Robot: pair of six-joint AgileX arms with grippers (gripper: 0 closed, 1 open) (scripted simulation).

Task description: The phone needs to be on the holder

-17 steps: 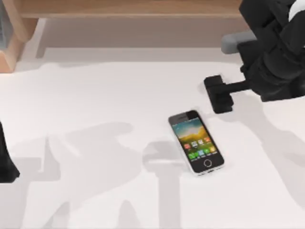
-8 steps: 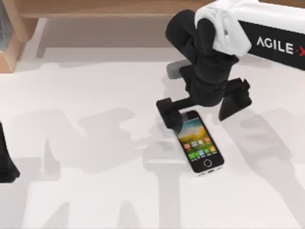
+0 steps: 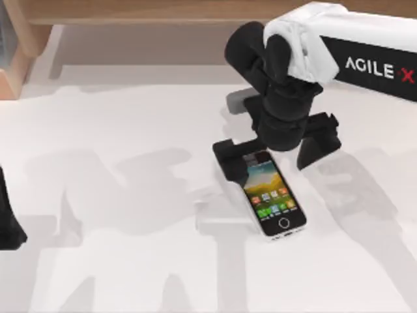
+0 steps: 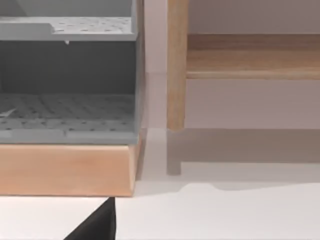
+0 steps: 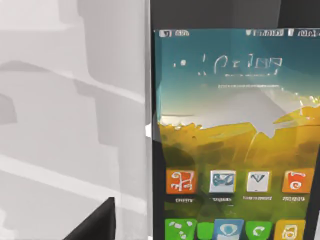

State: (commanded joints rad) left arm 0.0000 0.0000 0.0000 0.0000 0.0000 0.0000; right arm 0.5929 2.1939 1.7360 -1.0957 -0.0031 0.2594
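Observation:
The phone [image 3: 272, 193] lies flat and face up on the white table, slightly right of centre, its lit screen showing rows of icons. My right gripper [image 3: 275, 150] hangs open over the phone's far end. One finger [image 3: 230, 158] stands by the phone's top left corner and the other finger [image 3: 319, 140] is off to the right. In the right wrist view the phone's screen [image 5: 230, 135] is close beneath the camera. The holder is out of view. My left arm [image 3: 8, 218] is parked at the table's left edge.
A wooden ledge [image 3: 163, 12] runs along the back of the table. At the far left stands a wooden rack [image 4: 70, 167] with grey perforated shelves [image 4: 65, 112]. Open white tabletop [image 3: 117, 130] lies left of the phone.
My right arm swung in from the right edge until its gripper hung over the phone's far end, then shifted only slightly. The phone has not moved.

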